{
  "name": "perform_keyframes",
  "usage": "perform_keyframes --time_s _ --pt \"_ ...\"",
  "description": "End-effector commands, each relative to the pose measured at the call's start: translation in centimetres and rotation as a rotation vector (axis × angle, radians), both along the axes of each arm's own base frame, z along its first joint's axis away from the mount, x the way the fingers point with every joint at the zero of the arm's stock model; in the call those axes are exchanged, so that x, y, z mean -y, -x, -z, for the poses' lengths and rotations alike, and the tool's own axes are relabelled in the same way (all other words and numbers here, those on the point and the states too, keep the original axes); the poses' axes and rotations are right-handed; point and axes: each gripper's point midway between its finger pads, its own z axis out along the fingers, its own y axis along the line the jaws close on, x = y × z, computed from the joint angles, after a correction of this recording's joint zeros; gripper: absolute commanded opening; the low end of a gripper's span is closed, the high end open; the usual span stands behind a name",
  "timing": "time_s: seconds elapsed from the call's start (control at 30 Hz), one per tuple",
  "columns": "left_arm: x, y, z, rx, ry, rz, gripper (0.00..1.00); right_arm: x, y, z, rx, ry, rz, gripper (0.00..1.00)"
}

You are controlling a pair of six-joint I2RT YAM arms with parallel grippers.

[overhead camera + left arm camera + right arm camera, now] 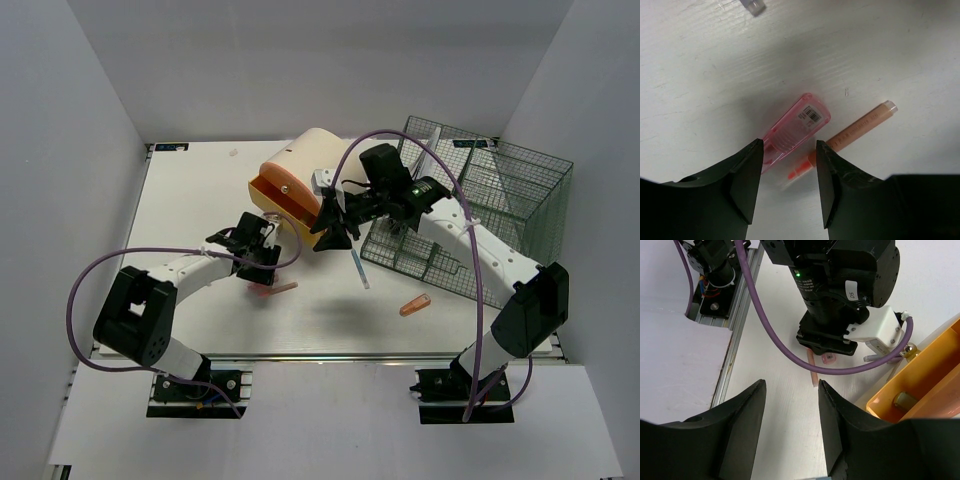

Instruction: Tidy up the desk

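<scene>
The white desk [200,200] has a silver rail [330,355] along its near edge. My left gripper [260,265] is open and empty, low over a pink see-through case with a barcode [796,131] and an orange pen [860,126] lying side by side. Both lie just beyond its fingertips [751,165]. My right gripper [333,235] is open and empty above the desk's middle, by the open drawer of a cream drawer unit. In the right wrist view [791,395] it looks toward the left arm's wrist [832,295], the pen [811,371] and the pink case [829,358].
The cream drawer unit with an orange front stands upright at the back centre. A dark green wire-mesh basket [480,200] stands at the right. A blue pen [358,268] and an orange marker [415,305] lie on the desk in front.
</scene>
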Motion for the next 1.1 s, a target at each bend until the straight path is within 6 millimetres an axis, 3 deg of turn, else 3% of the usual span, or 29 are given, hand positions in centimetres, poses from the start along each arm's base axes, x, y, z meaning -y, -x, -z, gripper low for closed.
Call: perform_keyframes --time_s 0.0,0.77,0.87,1.07 --pt "0.4 0.0 -0.3 0.013 0.005 0.006 0.57 0.1 0.3 -1.5 0.017 -0.042 -0.012 0.52" --pt "-1.5 -0.3 1.4 -0.022 -0.107 -0.092 0.56 0.5 0.1 -1.5 0.007 -0.043 -0.005 0.52" --pt "-1.9 -0.3 1.9 -0.028 -0.128 -0.116 0.54 0.5 0.1 -1.5 0.006 -0.044 -0.006 0.52" --pt "-2.6 -0.5 2.0 -0.021 -0.159 -0.167 0.37 0.7 0.0 -1.4 0.007 -0.042 -0.001 0.52"
